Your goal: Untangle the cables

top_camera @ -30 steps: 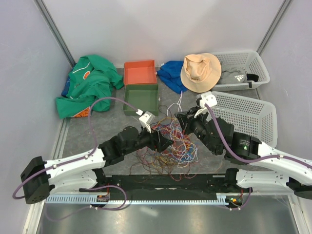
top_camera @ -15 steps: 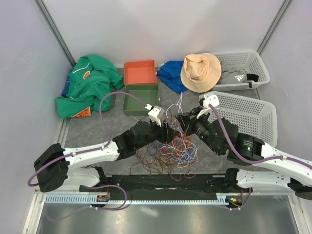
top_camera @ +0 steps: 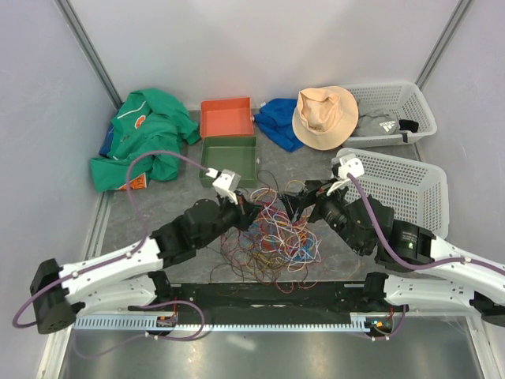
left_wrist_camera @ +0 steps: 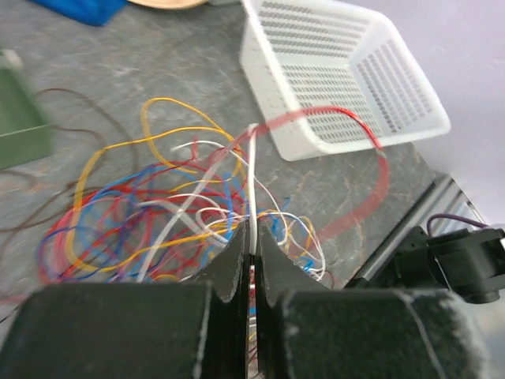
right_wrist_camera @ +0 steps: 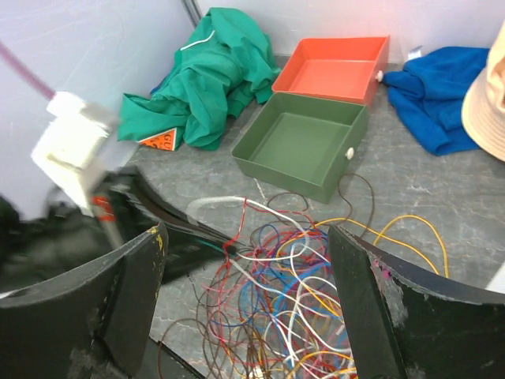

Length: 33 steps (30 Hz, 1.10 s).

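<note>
The cables (top_camera: 272,233) lie as a tangled heap of red, blue, yellow, white and brown strands on the grey table between the two arms. My left gripper (top_camera: 249,208) sits at the heap's left edge. In the left wrist view this gripper (left_wrist_camera: 252,237) is shut on a white cable (left_wrist_camera: 252,174), which runs straight up from the tips, with a blurred red strand (left_wrist_camera: 371,189) arcing beside it. My right gripper (right_wrist_camera: 246,237) hangs open over the cables (right_wrist_camera: 316,292), nothing between its fingers (right_wrist_camera: 138,276). From above, the right gripper (top_camera: 296,202) stands at the heap's upper right.
A green box (top_camera: 229,160) and an orange box (top_camera: 226,117) stand behind the heap. Green cloth (top_camera: 142,138) lies at the back left, with blue cloth (top_camera: 278,120) and a tan hat (top_camera: 325,117) behind. Two white baskets (top_camera: 410,185) are on the right.
The left gripper has shut on the white cable and risen a little. The right gripper has opened and let go.
</note>
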Tool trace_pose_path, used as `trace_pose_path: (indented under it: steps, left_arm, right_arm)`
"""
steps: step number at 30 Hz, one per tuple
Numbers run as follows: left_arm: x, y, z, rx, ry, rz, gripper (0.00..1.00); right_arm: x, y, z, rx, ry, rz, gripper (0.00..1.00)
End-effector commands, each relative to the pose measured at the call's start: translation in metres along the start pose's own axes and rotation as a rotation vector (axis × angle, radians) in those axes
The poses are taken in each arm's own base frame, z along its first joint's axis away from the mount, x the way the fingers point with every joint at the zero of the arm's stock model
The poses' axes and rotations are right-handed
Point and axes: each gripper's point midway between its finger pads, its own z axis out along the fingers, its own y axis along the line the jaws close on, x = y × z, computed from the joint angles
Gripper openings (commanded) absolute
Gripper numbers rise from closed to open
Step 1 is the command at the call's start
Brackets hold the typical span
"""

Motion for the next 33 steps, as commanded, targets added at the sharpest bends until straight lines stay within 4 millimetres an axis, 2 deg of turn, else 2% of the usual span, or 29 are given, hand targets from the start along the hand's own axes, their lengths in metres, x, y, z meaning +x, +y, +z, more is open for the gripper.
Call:
trace_pose_path:
  steps: [1,4,6,9,10,12,13,15,16,18,19,21,22,24,25,27,28,30,31,33]
  left_arm:
    - [-0.03,0.019,-0.038,-0.105,-0.067,0.021,0.02]
    - [-0.04,0.022,-0.054,-0.113,-0.097,0.011,0.02]
    - [-0.048,0.022,-0.063,-0.108,-0.118,0.004,0.02]
    - [-0.058,0.019,-0.072,-0.106,-0.13,0.004,0.02]
    - [-0.068,0.016,-0.076,-0.106,-0.144,0.006,0.02]
    - [-0.078,0.021,-0.083,-0.146,-0.151,0.038,0.02]
    - [-0.098,0.015,-0.091,-0.142,-0.189,0.039,0.02]
    - [-0.115,0.017,-0.099,-0.177,-0.214,0.074,0.02]
    - [-0.138,0.008,-0.109,-0.163,-0.259,0.068,0.02]
    - [-0.157,0.002,-0.115,-0.16,-0.286,0.09,0.02]
    - [-0.178,-0.007,-0.125,-0.143,-0.324,0.082,0.02]
    - [-0.195,-0.015,-0.131,-0.131,-0.35,0.096,0.02]
    - [-0.212,-0.023,-0.137,-0.118,-0.381,0.093,0.02]
    - [-0.227,-0.03,-0.141,-0.109,-0.401,0.114,0.02]
    - [-0.241,-0.037,-0.143,-0.099,-0.423,0.113,0.02]
    - [-0.254,-0.046,-0.143,-0.088,-0.435,0.133,0.02]
    - [-0.267,-0.054,-0.144,-0.075,-0.452,0.133,0.02]
    - [-0.278,-0.064,-0.142,-0.054,-0.46,0.154,0.02]
    - [-0.291,-0.071,-0.147,-0.038,-0.484,0.151,0.02]
    - [-0.297,-0.081,-0.135,-0.028,-0.469,0.177,0.02]
  right_arm:
    - [-0.004,-0.019,-0.009,0.056,-0.033,0.006,0.9]
    - [0.012,-0.029,-0.008,0.088,-0.017,-0.002,0.88]
    - [0.029,-0.035,-0.003,0.118,0.009,-0.021,0.86]
    - [0.048,-0.037,0.003,0.135,0.043,-0.035,0.79]
    - [0.05,-0.035,0.005,0.13,0.042,-0.028,0.78]
    - [0.058,-0.035,0.007,0.125,0.053,-0.03,0.76]
    - [0.058,-0.033,0.008,0.115,0.05,-0.021,0.76]
    - [0.058,-0.033,0.007,0.11,0.043,-0.014,0.76]
    - [0.055,-0.032,0.007,0.103,0.035,-0.007,0.77]
    - [0.054,-0.032,0.006,0.098,0.028,-0.006,0.81]
    - [0.053,-0.03,0.006,0.09,0.025,-0.003,0.82]
    - [0.052,-0.029,0.005,0.082,0.025,-0.003,0.87]
    - [0.051,-0.029,0.005,0.082,0.022,-0.001,0.88]
    - [0.052,-0.028,0.005,0.075,0.028,-0.006,0.91]
    - [0.052,-0.027,0.005,0.069,0.027,-0.004,0.91]
    - [0.052,-0.025,0.005,0.061,0.031,-0.005,0.92]
    - [0.052,-0.025,0.005,0.058,0.031,-0.004,0.93]
    - [0.054,-0.025,0.005,0.058,0.036,-0.01,0.93]
    - [0.055,-0.026,0.005,0.06,0.036,-0.01,0.93]
    - [0.056,-0.026,0.006,0.058,0.037,-0.009,0.93]
